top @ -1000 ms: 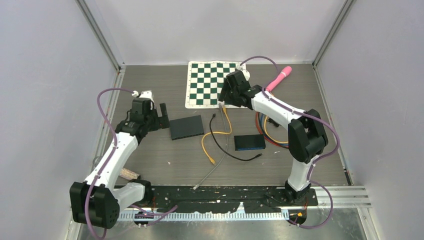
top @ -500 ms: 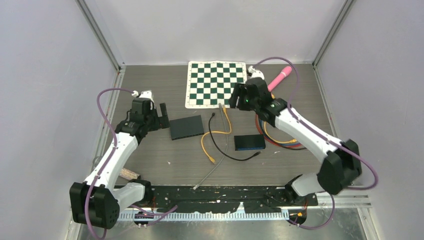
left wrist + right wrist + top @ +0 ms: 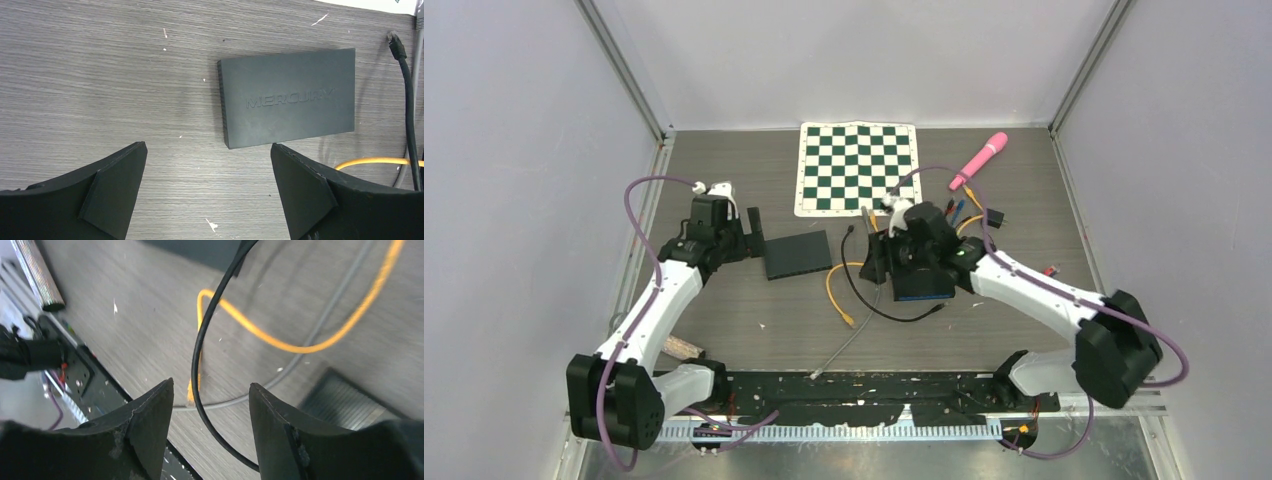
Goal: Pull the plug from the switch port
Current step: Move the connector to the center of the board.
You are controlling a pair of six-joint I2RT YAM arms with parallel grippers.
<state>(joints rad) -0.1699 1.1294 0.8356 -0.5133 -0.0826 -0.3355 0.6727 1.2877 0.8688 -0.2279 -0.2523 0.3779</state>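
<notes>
Finds the right gripper spread over the black cable, pinching nothing. Spots its plug lying loose just beside the dark switch. Catches the left gripper wide open, near that switch.

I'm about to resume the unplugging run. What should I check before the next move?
1. Open left hand: ok.
2. Open, empty right hand: ok.
3. Clear view of the black switch from the left wrist: ok.
4. The black cable's plug seated in that switch: not ok, it lies loose beside it.
5. A plug in the blue-edged switch: cannot tell, the right arm covers part of it.
</notes>
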